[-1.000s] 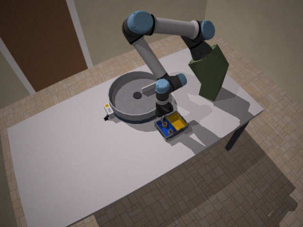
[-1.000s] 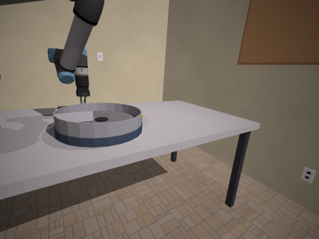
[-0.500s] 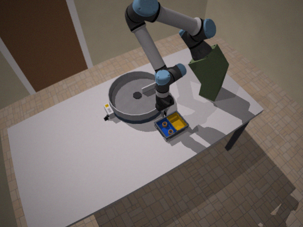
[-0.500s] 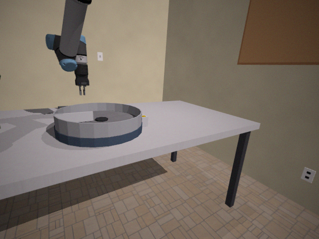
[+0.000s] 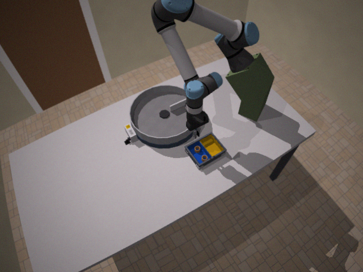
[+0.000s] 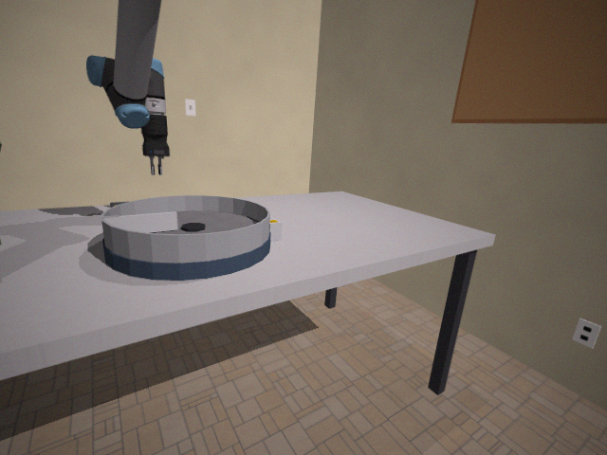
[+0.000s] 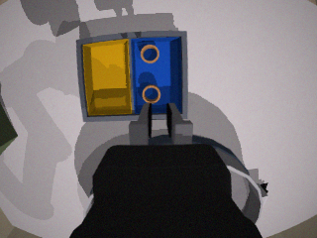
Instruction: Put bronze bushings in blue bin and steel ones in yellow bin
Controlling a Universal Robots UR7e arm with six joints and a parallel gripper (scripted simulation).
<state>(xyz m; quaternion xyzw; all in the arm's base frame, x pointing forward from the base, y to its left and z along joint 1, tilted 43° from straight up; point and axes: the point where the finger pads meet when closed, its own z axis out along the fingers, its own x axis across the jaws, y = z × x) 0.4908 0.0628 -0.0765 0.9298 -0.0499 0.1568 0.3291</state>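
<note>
The end effector (image 5: pixel 195 134) (image 6: pixel 156 173) (image 7: pixel 158 113) points down above the counter (image 5: pixel 102 187) (image 6: pixel 353 235) (image 7: pixel 258 74), its two fingers parted by a narrow gap with nothing between them, so it is partly open. In the wrist view the fingertips show near the lower wall of the blue bin (image 5: pixel 201 153) (image 7: pixel 165 71). Two bronze bushings stand upright in that bin, well apart: one (image 5: pixel 197 146) (image 7: pixel 143 95) on the side nearer the turntable (image 5: pixel 164 139) (image 6: pixel 186 246), the other (image 5: pixel 204 155) (image 7: pixel 143 56) toward the far end. The yellow bin (image 5: pixel 216 146) (image 7: pixel 106 69) adjoins the blue one and holds no bushing. A light divider (image 5: pixel 177 104) (image 6: pixel 141 221) reaches inward from the turntable's wall, and a small white box (image 5: pixel 129 132) (image 6: pixel 276 230) sits beside its rim.
</note>
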